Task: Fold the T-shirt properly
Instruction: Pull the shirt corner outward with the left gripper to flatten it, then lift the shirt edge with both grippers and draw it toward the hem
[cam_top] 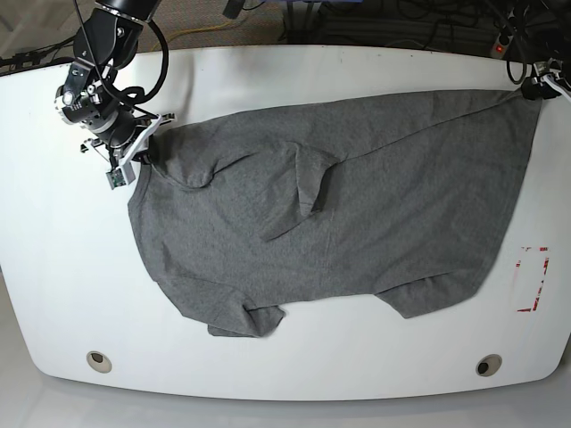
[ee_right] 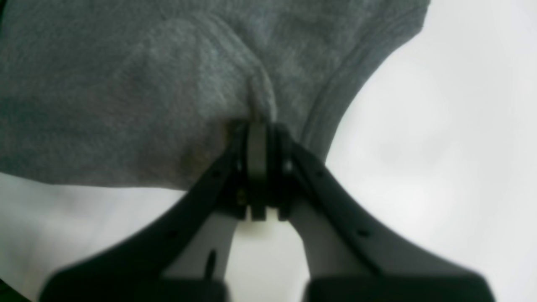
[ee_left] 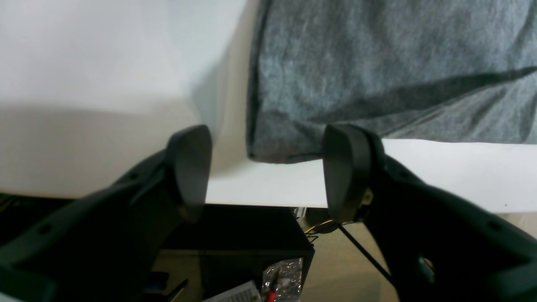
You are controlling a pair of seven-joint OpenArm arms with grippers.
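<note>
I see a big white table point(cam_top: 294, 366) with two round holes point(cam_top: 99, 360) near its front edge, red marks point(cam_top: 532, 279) on the right, and cables point(cam_top: 428, 22) behind it.

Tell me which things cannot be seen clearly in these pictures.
- Left end effector: base view, cut off by the edge.
- T-shirt: underside hidden by its own cloth; wrist views show only corners.
- Cloth inside the right end effector: right wrist view, blurred, covered by the pads.
</note>
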